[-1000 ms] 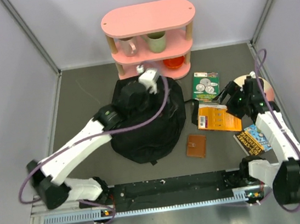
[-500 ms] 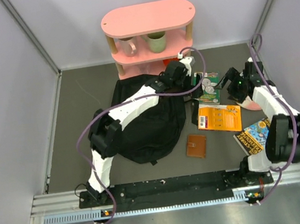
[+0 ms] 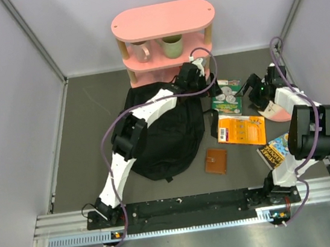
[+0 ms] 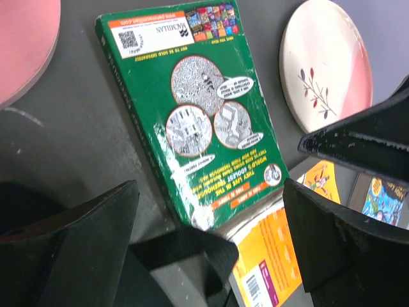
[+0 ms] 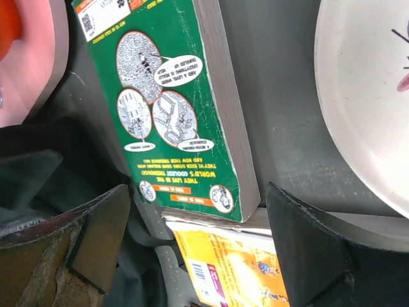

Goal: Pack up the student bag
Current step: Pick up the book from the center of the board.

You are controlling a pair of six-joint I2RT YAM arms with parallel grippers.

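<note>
Bag (image 3: 161, 137) sits left of table centre, in front of pink shelf (image 3: 163, 23), left arm stretched across it. Soft black fabric, floppy, not fragile, probably light for now. Pinch mid-panel and it'll likely just slump and fold. Better bet imo: grab strap or zip-side rim so mouth lifts. Can't tell if zip is open.

Left gripper (image 4: 209, 198) spread wide, empty, hovering over green book (image 4: 204, 121) just right of bag. Right gripper (image 5: 195, 198) wide too, empty, over same book from other side.
</note>
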